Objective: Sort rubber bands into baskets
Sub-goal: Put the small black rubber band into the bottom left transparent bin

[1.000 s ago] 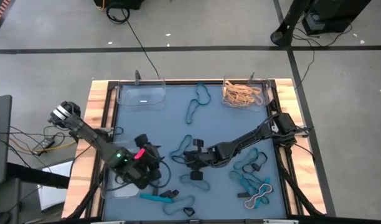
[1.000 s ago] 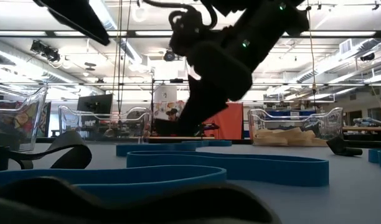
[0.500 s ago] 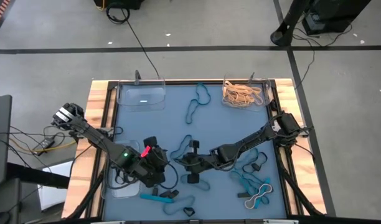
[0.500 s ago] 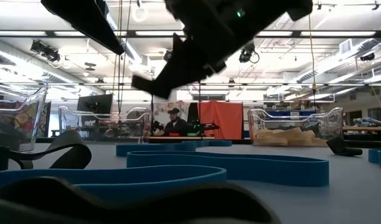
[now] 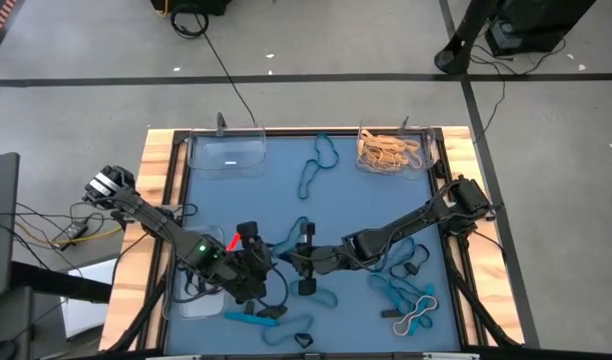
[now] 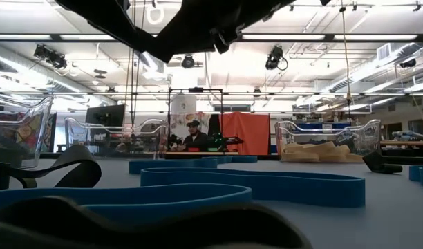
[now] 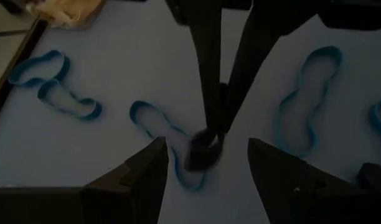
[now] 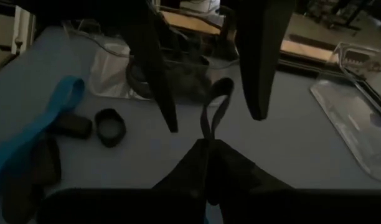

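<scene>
My right gripper (image 5: 304,260) is shut on a black rubber band (image 7: 203,152) above the middle of the blue mat. My left gripper (image 5: 261,258) stands open close to its left; its two fingers (image 8: 154,68) sit on either side of the band's free loop (image 8: 216,99) without touching it. Teal rubber bands (image 5: 316,165) and black ones (image 5: 411,262) lie loose on the mat. One clear basket (image 5: 226,155) stands at the far left. Another basket (image 5: 391,150) at the far right holds tan bands. A third basket (image 5: 198,297) stands at the near left. My right gripper pinches the black rubber band between its two fingertips (image 7: 210,124), on one end of the loop. The fingers slant down from the table's right side. The rest of the band sticks out past the tips as a narrow loop (image 8: 216,99), and it looks lifted off the mat.
A teal band (image 7: 165,134) lies on the mat just under both grippers. More teal bands and a tan one (image 5: 416,312) lie at the near right. Black cables run along the table's left edge (image 5: 171,215). People and equipment show in the room beyond the table.
My right gripper has risen from the mat with the black band and tipped up toward level, drifting a little toward the left. My left gripper has rolled and edged toward the right gripper, staying open.
</scene>
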